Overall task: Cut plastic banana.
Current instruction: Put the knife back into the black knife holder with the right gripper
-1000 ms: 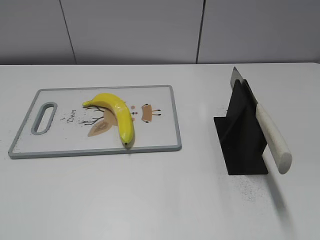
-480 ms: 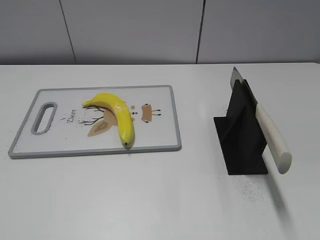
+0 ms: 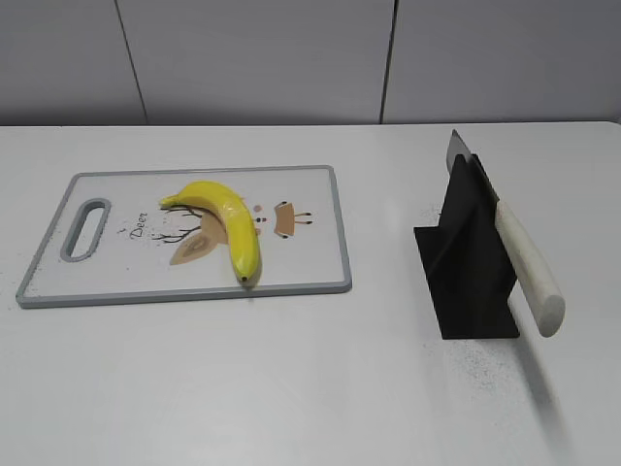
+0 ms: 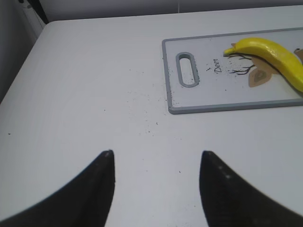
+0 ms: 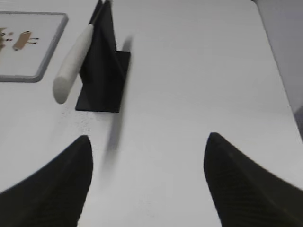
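Note:
A yellow plastic banana (image 3: 229, 219) lies whole on a white cutting board (image 3: 320, 248) with a grey rim, left of centre; it also shows in the left wrist view (image 4: 272, 56). A knife with a cream handle (image 3: 529, 267) rests in a black stand (image 3: 466, 272) on the right, handle toward the front; the handle shows in the right wrist view (image 5: 73, 64). My left gripper (image 4: 156, 153) is open and empty over bare table left of the board. My right gripper (image 5: 149, 137) is open and empty, short of the stand (image 5: 104, 71). Neither gripper shows in the exterior view.
The board (image 4: 222, 106) has a handle slot (image 4: 187, 69) at its left end. The table's left edge (image 4: 28, 52) and right edge (image 5: 279, 85) are near the grippers. Dark specks lie on the table by the board and the stand.

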Controlling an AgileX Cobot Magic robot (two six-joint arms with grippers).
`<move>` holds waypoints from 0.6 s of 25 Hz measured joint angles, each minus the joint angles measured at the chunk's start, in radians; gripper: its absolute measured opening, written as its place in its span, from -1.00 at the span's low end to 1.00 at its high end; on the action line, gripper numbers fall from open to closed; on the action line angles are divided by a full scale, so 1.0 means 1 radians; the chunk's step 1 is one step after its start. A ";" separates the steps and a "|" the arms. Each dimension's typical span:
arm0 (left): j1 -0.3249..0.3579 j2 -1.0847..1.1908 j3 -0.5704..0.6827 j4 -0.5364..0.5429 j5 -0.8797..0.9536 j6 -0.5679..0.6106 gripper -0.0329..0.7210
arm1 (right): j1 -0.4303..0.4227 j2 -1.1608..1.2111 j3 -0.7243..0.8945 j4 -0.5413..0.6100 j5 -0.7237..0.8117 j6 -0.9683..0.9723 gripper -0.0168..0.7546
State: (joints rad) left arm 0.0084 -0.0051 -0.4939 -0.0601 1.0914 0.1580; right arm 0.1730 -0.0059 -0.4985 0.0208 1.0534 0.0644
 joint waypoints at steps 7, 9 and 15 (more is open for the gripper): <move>0.000 0.000 0.000 0.000 0.000 0.000 0.55 | -0.153 0.000 0.000 0.000 -0.001 0.000 0.55; 0.000 0.000 0.000 0.000 0.000 0.000 0.55 | -0.156 0.000 0.000 0.001 -0.001 0.000 0.55; 0.000 0.000 0.000 0.000 0.000 0.000 0.55 | -0.157 0.000 0.000 0.001 -0.001 0.000 0.55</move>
State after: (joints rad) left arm 0.0087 -0.0051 -0.4939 -0.0601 1.0914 0.1580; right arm 0.0162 -0.0059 -0.4985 0.0219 1.0525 0.0644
